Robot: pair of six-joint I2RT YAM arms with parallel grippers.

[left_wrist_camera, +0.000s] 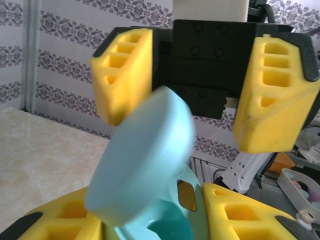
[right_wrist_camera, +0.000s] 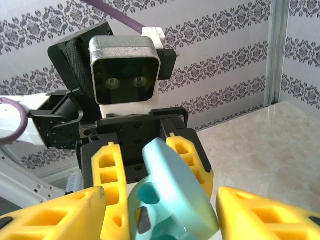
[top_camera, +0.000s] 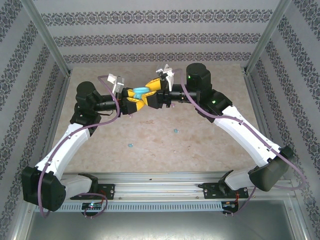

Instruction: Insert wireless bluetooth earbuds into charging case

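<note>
Cyan specks on the beige table [top_camera: 210, 150] are the task's pieces: one earbud [top_camera: 130, 145] lies nearest the arm bases, left of centre, and a second earbud [top_camera: 175, 131] lies a little farther and to the right. Both are well apart from the jaws and too small to show a long axis.

Farther back, above the table, the grippers meet. The left gripper [right_wrist_camera: 150, 170] pinches the base of the cyan case [right_wrist_camera: 170, 200], whose lid [left_wrist_camera: 145, 155] stands hinged open. The right gripper [left_wrist_camera: 200, 95] faces it with jaws spread wide, holding nothing.

The free right arm looks the natural one to fetch, and the right-hand earbud is the closer to it, nearward and below its jaws.
</note>
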